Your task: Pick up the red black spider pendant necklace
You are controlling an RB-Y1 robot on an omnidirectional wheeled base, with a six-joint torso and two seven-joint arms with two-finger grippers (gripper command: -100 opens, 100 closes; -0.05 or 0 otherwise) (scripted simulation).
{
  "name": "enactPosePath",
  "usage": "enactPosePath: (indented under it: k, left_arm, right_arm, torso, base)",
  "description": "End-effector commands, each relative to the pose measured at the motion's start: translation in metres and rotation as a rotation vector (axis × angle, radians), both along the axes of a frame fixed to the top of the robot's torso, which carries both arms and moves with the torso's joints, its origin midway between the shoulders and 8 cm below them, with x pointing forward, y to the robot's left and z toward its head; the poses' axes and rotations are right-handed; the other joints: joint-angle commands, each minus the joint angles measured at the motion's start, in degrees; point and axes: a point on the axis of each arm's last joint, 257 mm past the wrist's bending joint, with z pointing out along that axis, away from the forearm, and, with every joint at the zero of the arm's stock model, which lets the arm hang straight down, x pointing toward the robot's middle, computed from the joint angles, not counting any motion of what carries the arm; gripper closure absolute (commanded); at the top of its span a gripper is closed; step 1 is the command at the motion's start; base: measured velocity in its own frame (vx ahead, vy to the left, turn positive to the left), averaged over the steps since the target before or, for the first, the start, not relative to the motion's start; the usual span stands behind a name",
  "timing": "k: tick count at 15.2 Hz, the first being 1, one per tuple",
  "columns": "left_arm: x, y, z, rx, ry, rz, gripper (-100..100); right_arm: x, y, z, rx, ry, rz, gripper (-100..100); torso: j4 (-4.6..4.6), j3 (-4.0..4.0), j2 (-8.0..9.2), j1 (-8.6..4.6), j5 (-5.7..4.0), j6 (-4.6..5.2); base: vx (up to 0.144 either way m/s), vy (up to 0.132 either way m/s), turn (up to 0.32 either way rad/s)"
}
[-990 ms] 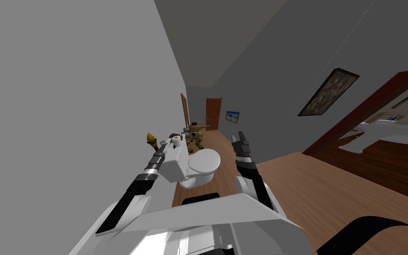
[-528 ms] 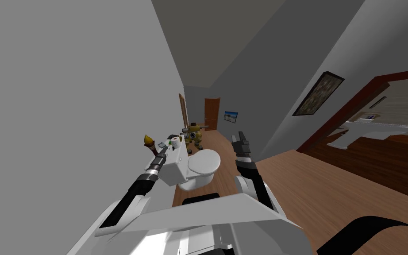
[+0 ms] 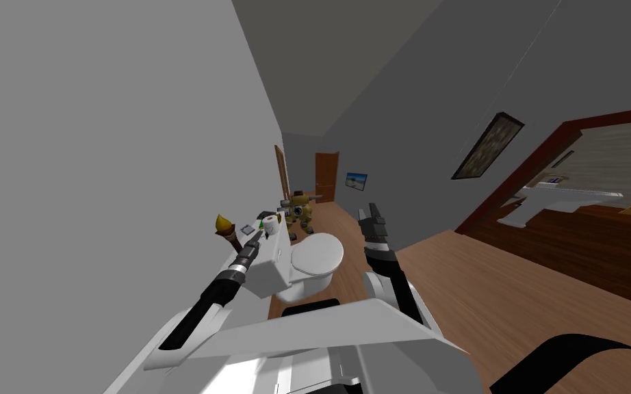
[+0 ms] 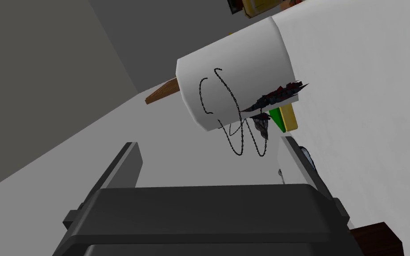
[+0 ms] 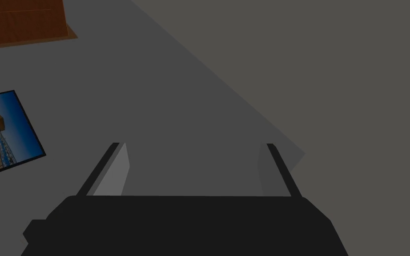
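Necklace (image 4: 260, 124) lies just ahead of my left fingers (image 4: 126, 169), which stand wide apart with nothing between them. Its thin black chain makes some loops just beyond the fingertips, nearer to one finger than to the other. Part of the chain shows across the curved side of a white toilet paper roll (image 4: 235, 66). I cannot tell if the chain rests on the roll or only passes in front of it. The red and black spider pendant (image 4: 279, 92) of the necklace is at the edge of the roll, further from my fingers than the loops. Just beside the pendant is a small green and yellow thing (image 4: 287, 119).

In the head view my left arm reaches over the white toilet tank (image 3: 266, 272), and the roll stands on the tank just past the fingers. A brown stick with a yellow tip (image 3: 224, 224) is near the arm, on the wall side. The toilet bowl (image 3: 317, 254) is against the tank, and a yellow toy robot (image 3: 300, 208) stands well beyond it on the wooden floor (image 3: 512, 301).

My right fingers (image 5: 113, 173) are raised above the floor, well apart from the tank. They are also spread wide and hold nothing.
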Motion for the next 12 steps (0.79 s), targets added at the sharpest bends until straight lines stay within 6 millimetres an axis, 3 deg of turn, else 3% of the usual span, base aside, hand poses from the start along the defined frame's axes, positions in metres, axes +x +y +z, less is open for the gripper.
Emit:
enactPosePath:
  k: [1, 3, 5, 6, 7, 12]
  left_arm:
    - [-0.002, -0.001, -0.008, -0.004, 0.033, -0.003, -100]
    - [-0.006, -0.005, -0.017, -0.009, 0.067, -0.009, -100]
    - [-0.005, -0.005, 0.0, 0.0, 0.032, -0.008, -100]
    - [-0.005, -0.004, -0.009, -0.005, 0.046, -0.006, -100]
    - [-0.005, -0.004, -0.008, -0.004, 0.044, -0.007, 100]
    - [-0.005, -0.004, -0.009, -0.006, 0.047, -0.005, 100]
  right_arm:
    - [0.0, 0.0, 0.0, 0.0, 0.0, 0.0, 0]
    - [0.0, 0.0, 0.0, 0.0, 0.0, 0.0, 0]
    - [0.0, 0.0, 0.0, 0.0, 0.0, 0.0, 0]
    - [0.0, 0.0, 0.0, 0.0, 0.0, 0.0, 0]
    - [0.0, 0.0, 0.0, 0.0, 0.0, 0.0, 0]
    - [0.0, 0.0, 0.0, 0.0, 0.0, 0.0, 0]
  torso:
    - [0.0, 0.0, 0.0, 0.0, 0.0, 0.0]
    - [-0.02, -0.06, -0.1, 0.03, 0.0, -0.01]
    - [-0.02, -0.04, -0.05, -0.02, 0.0, 0.0]
    - [0.0, 0.0, 0.01, -0.16, -0.03, -0.01]
    - [0.01, 0.04, 0.1, -0.24, -0.05, 0.0]
    - [0.13, 0.26, 0.43, -0.37, -0.12, 0.05]
  base:
    - [0.133, 0.054, -0.017]
    - [0.15, 0.082, 0.01]
    - [0.092, 0.024, 0.003]
    - [0.067, -0.006, 0.006]
    - [0.024, 0.0, 0.001]
    - [0.004, 0.001, 0.004]
